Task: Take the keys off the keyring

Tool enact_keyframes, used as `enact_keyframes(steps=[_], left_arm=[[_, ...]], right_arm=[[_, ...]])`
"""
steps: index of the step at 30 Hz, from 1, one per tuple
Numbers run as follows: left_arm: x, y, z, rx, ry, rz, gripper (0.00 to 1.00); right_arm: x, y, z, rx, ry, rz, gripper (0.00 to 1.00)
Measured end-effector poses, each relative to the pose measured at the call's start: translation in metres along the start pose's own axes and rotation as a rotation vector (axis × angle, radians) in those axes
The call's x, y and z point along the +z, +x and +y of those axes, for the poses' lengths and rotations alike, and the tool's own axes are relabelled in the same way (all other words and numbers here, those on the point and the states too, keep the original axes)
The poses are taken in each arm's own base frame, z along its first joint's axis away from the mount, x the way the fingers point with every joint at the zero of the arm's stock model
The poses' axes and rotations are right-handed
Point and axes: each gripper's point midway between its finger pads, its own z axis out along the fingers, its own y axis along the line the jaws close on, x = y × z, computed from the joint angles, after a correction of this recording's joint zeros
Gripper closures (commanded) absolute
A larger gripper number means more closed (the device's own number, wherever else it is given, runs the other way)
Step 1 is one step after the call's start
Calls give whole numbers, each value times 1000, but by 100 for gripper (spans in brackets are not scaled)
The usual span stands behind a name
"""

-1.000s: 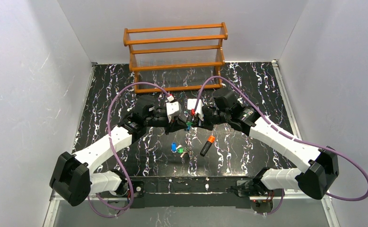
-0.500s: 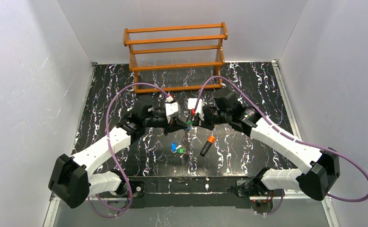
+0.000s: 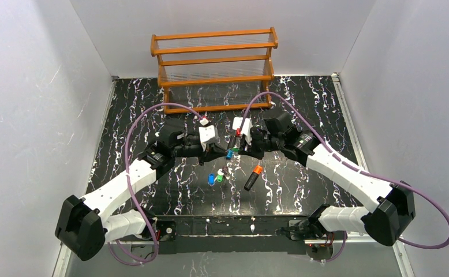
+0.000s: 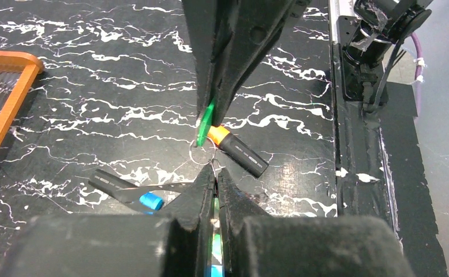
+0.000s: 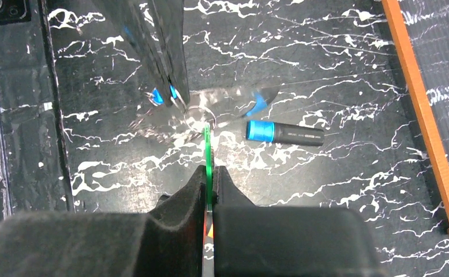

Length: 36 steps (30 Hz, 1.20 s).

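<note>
My right gripper is shut on the head of a green key, also seen in the left wrist view. The key's tip meets a small wire loop. My left gripper faces it, shut on that loop. The pale keyring hangs under both grippers as a blurred band. A second green key shows lower down. I cannot tell whether it hangs or lies on the table.
A black marker with an orange cap lies right of the keys. A black marker with a blue cap lies left of it, its cap just below the gripper tips. An orange wooden rack stands at the back.
The two grippers have drawn slightly apart, mostly by the right one moving right. The lower green key has shifted up a little.
</note>
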Motion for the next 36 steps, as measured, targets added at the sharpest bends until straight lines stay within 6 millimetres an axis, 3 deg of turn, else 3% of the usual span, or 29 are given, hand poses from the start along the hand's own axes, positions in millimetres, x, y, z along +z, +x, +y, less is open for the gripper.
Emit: enact_keyframes(steps=[11, 22, 24, 26, 29, 36], left_arm=[[6, -1, 0, -177, -55, -97, 100], [9, -2, 0, -301, -79, -195, 100], [9, -5, 0, -308, -81, -208, 100], [9, -7, 1, -311, -82, -218, 100], [8, -12, 1, -303, -82, -236, 100], [6, -15, 0, -273, -80, -241, 100]], right_arm=[[1, 20, 9, -32, 13, -69, 99], [17, 27, 9, -73, 27, -169, 97], [19, 27, 10, -78, 27, -188, 85], [20, 25, 11, -78, 25, -210, 67], [21, 27, 12, -59, 27, -224, 52], [10, 35, 12, -1, 62, -246, 47]])
